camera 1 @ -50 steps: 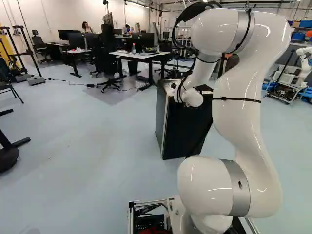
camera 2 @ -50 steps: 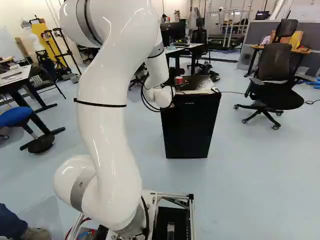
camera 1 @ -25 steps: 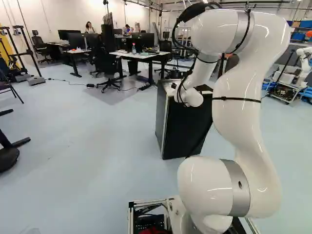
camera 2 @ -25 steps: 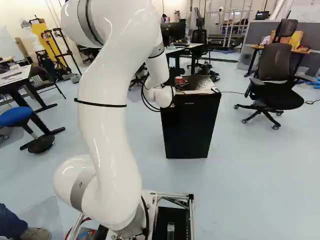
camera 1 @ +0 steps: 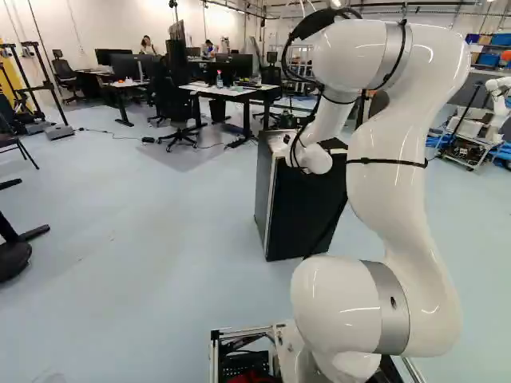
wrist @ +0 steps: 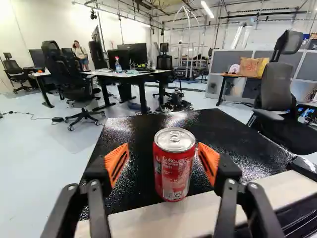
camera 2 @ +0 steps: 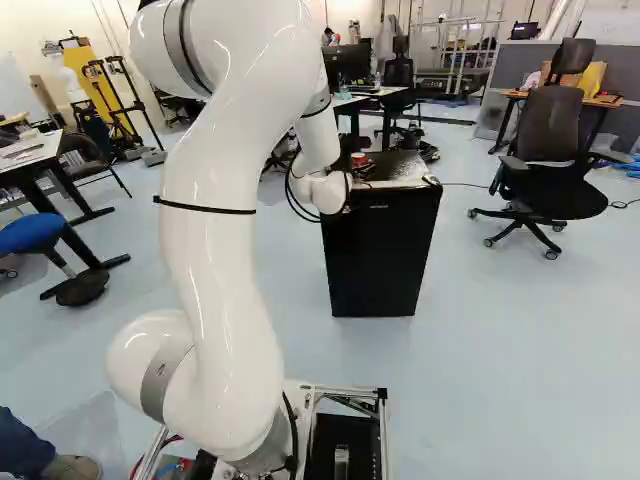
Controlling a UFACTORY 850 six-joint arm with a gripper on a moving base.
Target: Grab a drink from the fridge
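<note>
Well, at the left of the right base view, a blue-topped stool (camera 2: 42,235) stands near a white-topped table with black legs (camera 2: 32,152). Farther off, black monitors (wrist: 133,52) and a clear bottle with a red cap (wrist: 118,66) are on a pale-topped desk (wrist: 126,74). Nearer comes the black, box-shaped fridge (camera 2: 378,255), its glossy dark top edged at the near side by a pale strip (wrist: 124,220). The red drink can with a silver lid (wrist: 173,166) stands upright on that top, close to the near edge. Around it is the black gripper with orange pads (wrist: 163,145), its fingers apart: a gap shows on the can's left, and the right pad is just beside the can. The white arm (camera 1: 387,183) reaches from its low joint out to the fridge. A small black rounded object (wrist: 303,166) lies at the top's near right corner. Farther right is a black office chair (camera 2: 550,150), well apart from the fridge. At the far right of the left base view stands another robot (camera 1: 501,100), also white.
</note>
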